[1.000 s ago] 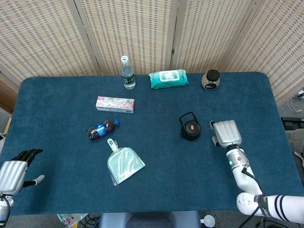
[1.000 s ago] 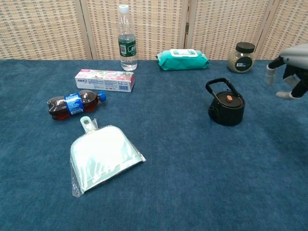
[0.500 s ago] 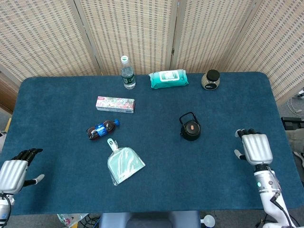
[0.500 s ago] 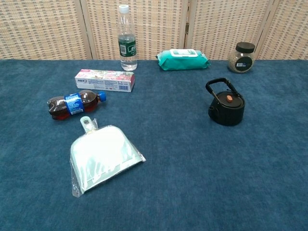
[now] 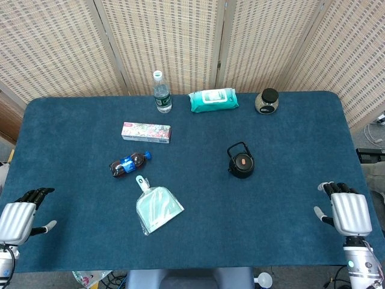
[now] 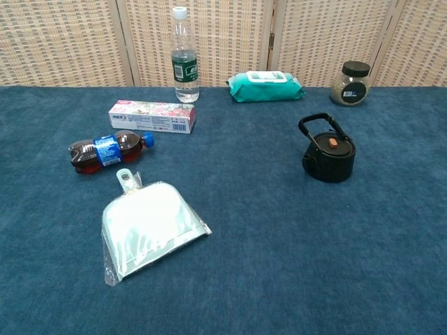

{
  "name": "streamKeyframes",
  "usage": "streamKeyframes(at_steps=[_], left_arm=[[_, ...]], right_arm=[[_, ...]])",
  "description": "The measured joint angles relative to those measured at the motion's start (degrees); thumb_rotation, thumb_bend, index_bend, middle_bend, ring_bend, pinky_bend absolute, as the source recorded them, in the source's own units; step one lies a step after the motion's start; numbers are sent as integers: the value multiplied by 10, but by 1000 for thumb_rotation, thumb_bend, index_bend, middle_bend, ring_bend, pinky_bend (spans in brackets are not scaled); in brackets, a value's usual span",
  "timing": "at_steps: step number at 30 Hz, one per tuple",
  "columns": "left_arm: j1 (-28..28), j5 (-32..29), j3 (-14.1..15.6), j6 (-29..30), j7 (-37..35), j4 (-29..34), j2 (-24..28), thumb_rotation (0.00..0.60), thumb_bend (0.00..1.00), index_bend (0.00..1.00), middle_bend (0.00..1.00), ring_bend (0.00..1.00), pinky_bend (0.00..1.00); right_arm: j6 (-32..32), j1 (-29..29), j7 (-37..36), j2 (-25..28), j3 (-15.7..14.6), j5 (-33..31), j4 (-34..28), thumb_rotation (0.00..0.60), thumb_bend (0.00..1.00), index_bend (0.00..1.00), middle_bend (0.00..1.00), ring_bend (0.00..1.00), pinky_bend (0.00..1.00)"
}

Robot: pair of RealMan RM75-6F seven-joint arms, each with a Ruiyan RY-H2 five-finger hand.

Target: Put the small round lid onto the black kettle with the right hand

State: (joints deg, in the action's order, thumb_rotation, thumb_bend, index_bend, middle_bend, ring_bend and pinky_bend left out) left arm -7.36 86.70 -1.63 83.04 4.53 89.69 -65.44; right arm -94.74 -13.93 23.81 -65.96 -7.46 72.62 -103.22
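Note:
The black kettle (image 5: pixel 241 163) (image 6: pixel 329 155) stands right of the table's middle, its handle raised. A small round lid with an orange spot (image 5: pixel 242 160) (image 6: pixel 333 142) sits on top of it. My right hand (image 5: pixel 347 212) is at the table's front right corner, well away from the kettle, empty with fingers apart. My left hand (image 5: pixel 18 218) rests at the front left corner, also empty with fingers loosely spread. Neither hand shows in the chest view.
A water bottle (image 5: pixel 160 92), a teal wipes pack (image 5: pixel 213 99) and a glass jar (image 5: pixel 266 101) line the back edge. A toothpaste box (image 5: pixel 145 132), a dark drink bottle (image 5: pixel 129 164) and a pale green dustpan (image 5: pixel 156 206) lie left of the kettle.
My right hand has drawn back from beside the kettle to the front right corner and left the chest view. The lid stays on the kettle. The left hand has not moved.

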Motion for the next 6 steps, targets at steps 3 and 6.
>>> streamKeyframes(at_steps=[3, 6], left_arm=[[-2, 0, 0, -3, 3, 0, -1, 600, 113, 220, 278, 267, 497], [-4, -1, 1, -9, 8, 0, -4, 600, 113, 220, 278, 267, 497]], right_arm=[[2, 13, -15, 2, 3, 9, 3, 600, 204, 392, 421, 335, 494], [7, 23, -28, 6, 8, 14, 8, 600, 204, 392, 422, 335, 494]])
